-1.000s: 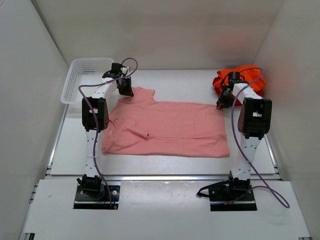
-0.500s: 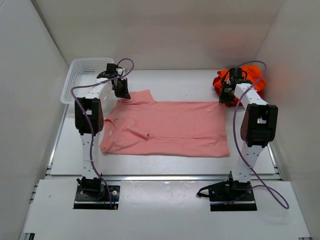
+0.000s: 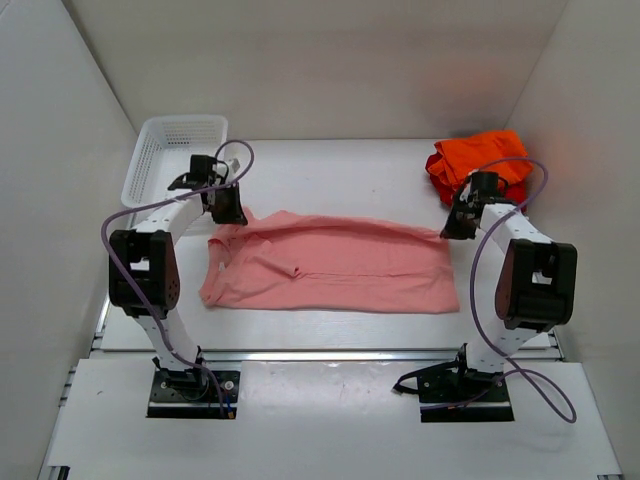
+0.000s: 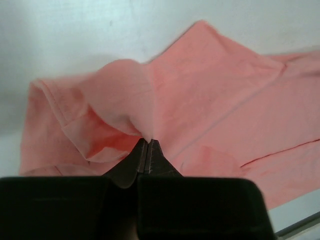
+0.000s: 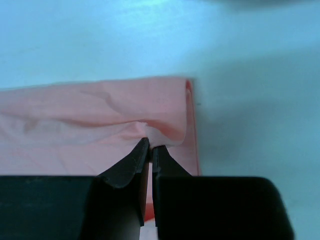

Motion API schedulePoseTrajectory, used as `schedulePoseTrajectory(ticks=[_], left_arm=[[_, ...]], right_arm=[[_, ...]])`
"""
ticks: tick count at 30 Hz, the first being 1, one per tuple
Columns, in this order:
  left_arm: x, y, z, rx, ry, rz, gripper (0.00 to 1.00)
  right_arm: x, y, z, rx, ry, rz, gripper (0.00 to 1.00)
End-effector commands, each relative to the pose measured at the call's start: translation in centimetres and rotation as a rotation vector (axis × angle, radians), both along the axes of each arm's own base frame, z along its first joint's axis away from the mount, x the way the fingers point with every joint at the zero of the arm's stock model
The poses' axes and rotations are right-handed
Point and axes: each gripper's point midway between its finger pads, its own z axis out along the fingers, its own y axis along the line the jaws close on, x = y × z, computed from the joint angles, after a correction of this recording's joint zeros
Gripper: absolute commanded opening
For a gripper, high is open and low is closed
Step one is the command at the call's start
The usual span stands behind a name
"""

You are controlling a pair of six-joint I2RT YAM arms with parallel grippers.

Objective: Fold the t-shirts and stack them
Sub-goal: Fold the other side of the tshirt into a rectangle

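A salmon-pink t-shirt (image 3: pixel 330 268) lies spread across the middle of the table, its far edge lifted and pulled toward the near side. My left gripper (image 3: pixel 228 212) is shut on the shirt's far left corner near the sleeve; in the left wrist view (image 4: pixel 146 141) the cloth (image 4: pixel 210 100) bunches up at the fingertips. My right gripper (image 3: pixel 448 230) is shut on the shirt's far right corner; the right wrist view (image 5: pixel 151 146) shows a pinched fold of pink cloth (image 5: pixel 100 120). Bright orange t-shirts (image 3: pixel 478 162) sit crumpled at the far right.
A white mesh basket (image 3: pixel 172 155) stands at the far left corner, just behind the left arm. White walls close in the table on three sides. The orange pile lies right behind the right gripper.
The right gripper has closed on the shirt's far right corner. Both grippers have moved toward the near side, dragging the shirt's far edge over itself.
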Motion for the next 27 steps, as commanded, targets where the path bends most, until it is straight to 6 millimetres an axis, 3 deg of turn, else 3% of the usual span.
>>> schedulePoseTrajectory(ticks=[1, 8, 12, 20, 23, 27], left_arm=[[-1.7, 1.4, -0.4, 0.040, -0.014, 0.007, 0.00], [-5.2, 2.6, -2.1, 0.092, 0.021, 0.006, 0.00], [-5.9, 3.4, -2.3, 0.105, 0.023, 0.022, 0.00], [-5.6, 3.3, -0.3, 0.089, -0.009, 0.030, 0.00], [-6.0, 3.6, 0.5, 0.095, -0.020, 0.042, 0.00], [-7.7, 3.1, 0.0, 0.105, 0.001, 0.034, 0.00]], right_arm=[[0.1, -0.2, 1.4, 0.027, -0.100, 0.023, 0.00], [-2.7, -0.7, -0.1, 0.042, -0.067, -0.001, 0.00], [-3.4, -0.5, 0.1, 0.055, -0.079, 0.005, 0.00], [-4.0, -0.5, 2.1, 0.051, -0.106, 0.003, 0.00], [-4.7, -0.3, 2.1, 0.050, -0.107, -0.001, 0.00], [-6.1, -0.1, 0.8, 0.058, -0.065, -0.010, 0.00]])
